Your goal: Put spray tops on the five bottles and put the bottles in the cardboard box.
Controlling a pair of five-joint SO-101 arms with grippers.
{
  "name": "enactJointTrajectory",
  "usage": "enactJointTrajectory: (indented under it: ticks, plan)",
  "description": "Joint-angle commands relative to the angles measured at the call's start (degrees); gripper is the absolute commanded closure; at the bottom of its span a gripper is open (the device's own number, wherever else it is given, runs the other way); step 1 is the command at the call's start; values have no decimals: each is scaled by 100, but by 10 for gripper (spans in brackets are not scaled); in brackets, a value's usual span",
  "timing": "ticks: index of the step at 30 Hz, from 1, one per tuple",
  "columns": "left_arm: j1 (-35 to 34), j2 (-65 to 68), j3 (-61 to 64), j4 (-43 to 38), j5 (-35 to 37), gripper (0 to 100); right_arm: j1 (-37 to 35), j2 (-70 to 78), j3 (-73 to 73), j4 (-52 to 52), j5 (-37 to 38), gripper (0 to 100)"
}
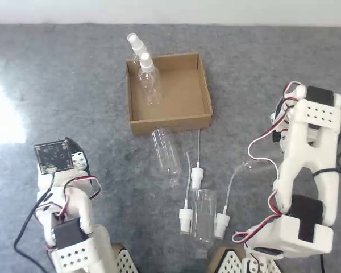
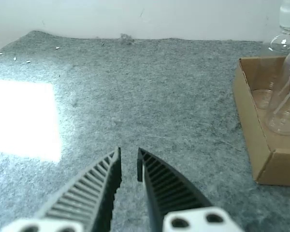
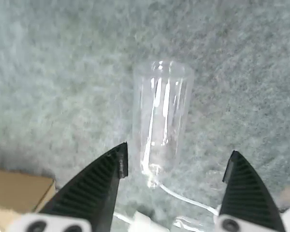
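**A:** How does the right gripper (image 3: 178, 153) stand?

**B:** It is spread wide and holds nothing, with one jaw on each side of the uncapped bottle (image 3: 159, 116). That bottle lies on its side on the grey felt (image 3: 48, 72), at about 4 o'clock from the table's middle in the high view. I judge the step in hand to be picking it up.

**A:** How should it take the bottle?

**B:** Lower straight down and close across the middle of the body, not the neck. Thin clear plastic probably flexes and is slick, so squeeze only enough to hold it. If one jaw touches first, a round body may roll away.

**A:** Is anything in the way?

**B:** A thin dip tube (image 3: 188, 200) passes just beside the bottle's neck. It seems to belong to one of the three spray tops (image 1: 186, 219) lying around 5 to 6 o'clock. Keep the jaw tips off it, or the top could be dragged along.

**A:** And the left gripper (image 2: 129, 153)?

**B:** Pinched almost together, empty, over bare felt at about 8 o'clock.

**A:** What about the rest?

**B:** The cardboard box (image 1: 170, 124) sits at 12 o'clock with a capped bottle (image 1: 149, 82) in it. A second capped one (image 1: 135, 41) is at its 11 o'clock corner, inside or just behind, I cannot tell. A loose bottle (image 1: 166, 149) lies just in front of the box. Another (image 1: 203, 219) lies between two tops.
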Motion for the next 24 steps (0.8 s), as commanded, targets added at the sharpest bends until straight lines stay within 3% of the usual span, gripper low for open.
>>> enactJointTrajectory:
  ticks: [1,13,24]
  plan:
    - [-18,-35,-66,-193,-44,944,-207,-356,-457,286,501,717]
    - [-18,-35,-66,-193,-44,944,-593,-347,-457,673,3763,717]
    - [-18,-35,-66,-193,-44,944,-593,-356,-457,664,5618,717]
